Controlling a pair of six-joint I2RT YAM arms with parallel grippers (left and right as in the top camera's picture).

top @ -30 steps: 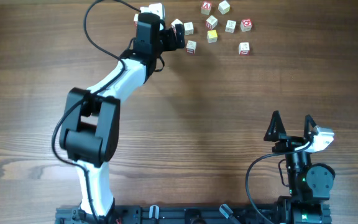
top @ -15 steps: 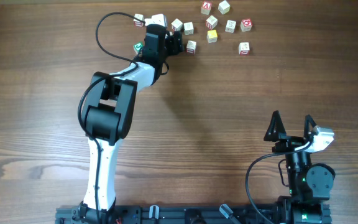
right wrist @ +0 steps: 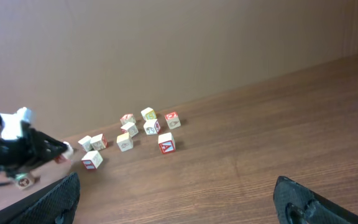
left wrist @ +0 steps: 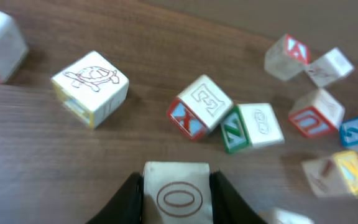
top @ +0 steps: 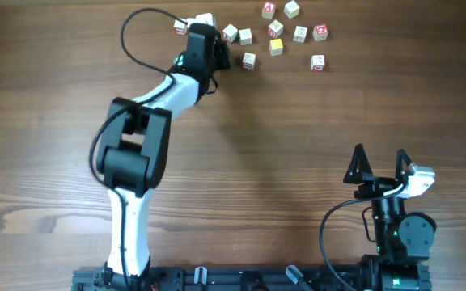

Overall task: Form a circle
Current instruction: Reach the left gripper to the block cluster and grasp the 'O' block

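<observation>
Left wrist view: left end effector [left wrist: 177,182] squeezes the O cube [left wrist: 179,200]; right end effector [top: 379,153] is wide open.

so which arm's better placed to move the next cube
Left. The left pincer is closed on a white wooden cube printed with a red O, among the other cubes. The right pincer sits open, far from them.

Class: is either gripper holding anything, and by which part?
The left gripper clamps the O-printed cube by its two opposite sides; the right gripper holds nothing.
</observation>
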